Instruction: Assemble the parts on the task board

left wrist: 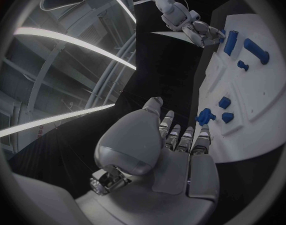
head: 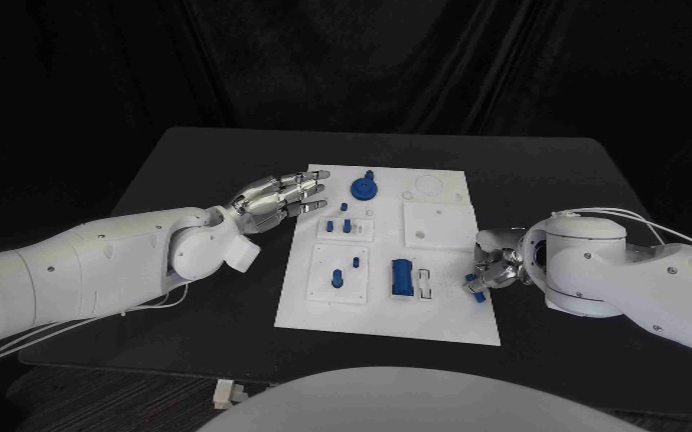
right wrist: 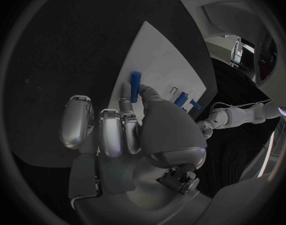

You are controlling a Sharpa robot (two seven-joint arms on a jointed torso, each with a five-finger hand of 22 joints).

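The white task board [head: 433, 317] lies mid-table. On it are a round blue knob [head: 366, 188], small blue pegs [head: 340, 224], a blue block [head: 401, 279] and another peg [head: 336, 277]. My right hand [head: 498, 267] is at the board's right edge and pinches a blue peg [head: 473, 287]. The right wrist view shows that peg [right wrist: 135, 85] between thumb and finger over the board [right wrist: 162, 55]. My left hand [head: 274, 197] hovers by the board's far left edge, fingers stretched out and holding nothing. In the left wrist view its fingers [left wrist: 180, 137] point at the board [left wrist: 262, 100] near a blue part [left wrist: 205, 116].
A raised white square plate [head: 436, 222] sits on the board's right half, a ring outline [head: 430, 187] behind it. Black table [head: 548, 172] surrounds the board, with dark curtain behind. The left wrist view shows my right hand [left wrist: 202, 32] at the board's opposite edge.
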